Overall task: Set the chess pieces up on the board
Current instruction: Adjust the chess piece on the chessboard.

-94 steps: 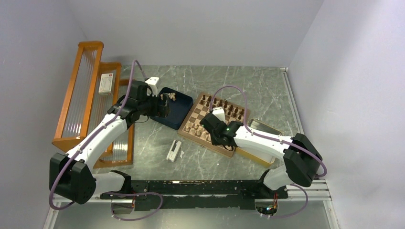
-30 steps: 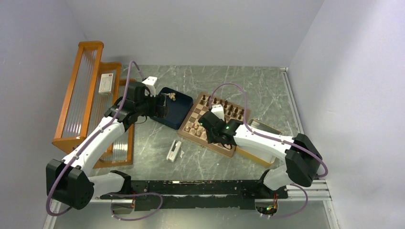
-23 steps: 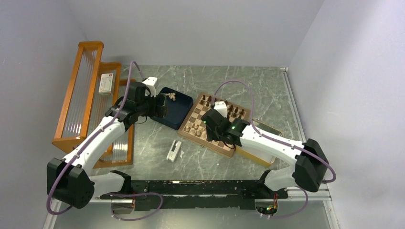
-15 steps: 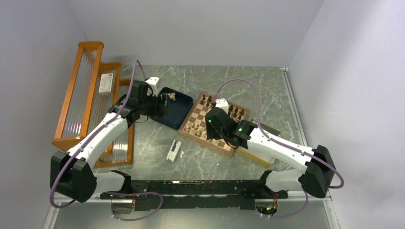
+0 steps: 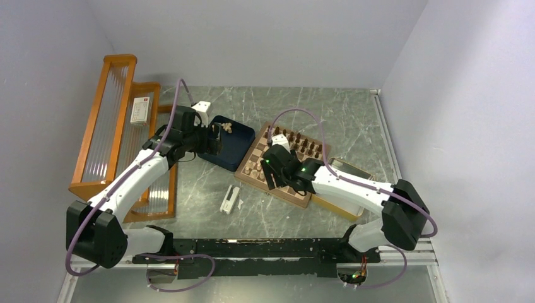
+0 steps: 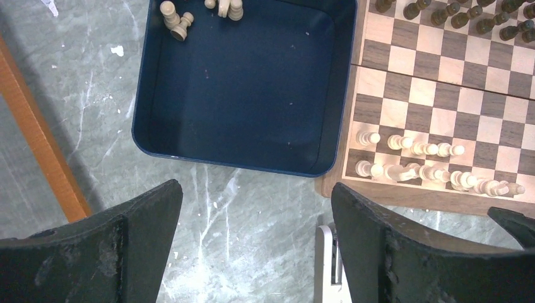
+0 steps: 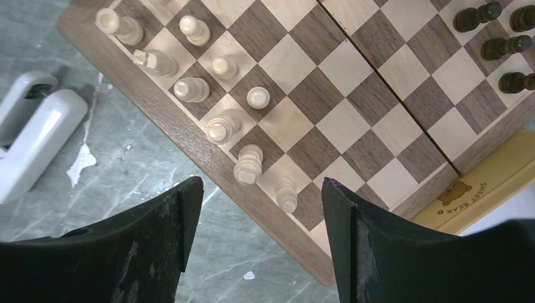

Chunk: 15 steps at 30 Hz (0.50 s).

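"Top external first: what has moved around the board (image 5: 260, 146)?"

"The blue tray (image 5: 235, 153) at its 10 o'clock has not shifted, and your left gripper (image 6: 255, 188) stays above it. Your right gripper (image 5: 270, 178) has shifted only slightly, still over the board's 7 o'clock edge."

"Holding anything?"

"No. Both pairs of jaws gape wide and empty. I judge one placement done and another fetch due."

"What do the wrist views add?"

"Right wrist shows pale pieces (image 7: 221, 129) in two gappy rows below your fingers, with dark pieces (image 7: 505, 47) at 2 o'clock. Left wrist shows stray pieces (image 6: 176, 19) in the tray's 11 o'clock corner."
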Each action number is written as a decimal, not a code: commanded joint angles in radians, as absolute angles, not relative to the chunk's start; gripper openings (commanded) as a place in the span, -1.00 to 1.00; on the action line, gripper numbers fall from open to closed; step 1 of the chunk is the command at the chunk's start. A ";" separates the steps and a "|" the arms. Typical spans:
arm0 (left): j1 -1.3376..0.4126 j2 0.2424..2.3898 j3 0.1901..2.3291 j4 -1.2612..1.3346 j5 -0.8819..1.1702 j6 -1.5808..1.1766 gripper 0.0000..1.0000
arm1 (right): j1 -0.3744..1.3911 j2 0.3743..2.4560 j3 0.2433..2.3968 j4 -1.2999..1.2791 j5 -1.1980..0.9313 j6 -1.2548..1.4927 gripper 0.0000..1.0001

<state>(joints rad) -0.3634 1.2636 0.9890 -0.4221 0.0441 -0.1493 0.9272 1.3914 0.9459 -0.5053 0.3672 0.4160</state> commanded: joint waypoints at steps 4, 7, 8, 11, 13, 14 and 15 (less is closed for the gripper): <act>-0.357 1.218 0.967 -0.408 0.028 -0.133 0.85 | 0.933 1.440 0.955 -0.490 0.399 0.340 0.46; -0.357 1.208 0.955 -0.397 0.039 -0.132 0.86 | 0.933 1.423 0.937 -0.474 0.371 0.308 0.48; -0.357 1.207 0.956 -0.399 0.039 -0.132 0.86 | 0.932 1.415 0.928 -0.466 0.367 0.300 0.49; -0.357 1.201 0.955 -0.403 0.037 -0.129 0.86 | 0.933 1.423 0.916 -0.463 0.375 0.285 0.50; -0.357 1.195 0.951 -0.397 0.039 -0.132 0.87 | 0.933 1.439 0.919 -0.467 0.380 0.282 0.50; -0.357 1.192 0.950 -0.395 0.041 -0.133 0.87 | 0.933 1.447 0.920 -0.466 0.378 0.282 0.50; -0.357 1.191 0.950 -0.391 0.043 -0.135 0.87 | 0.933 1.455 0.921 -0.466 0.377 0.281 0.50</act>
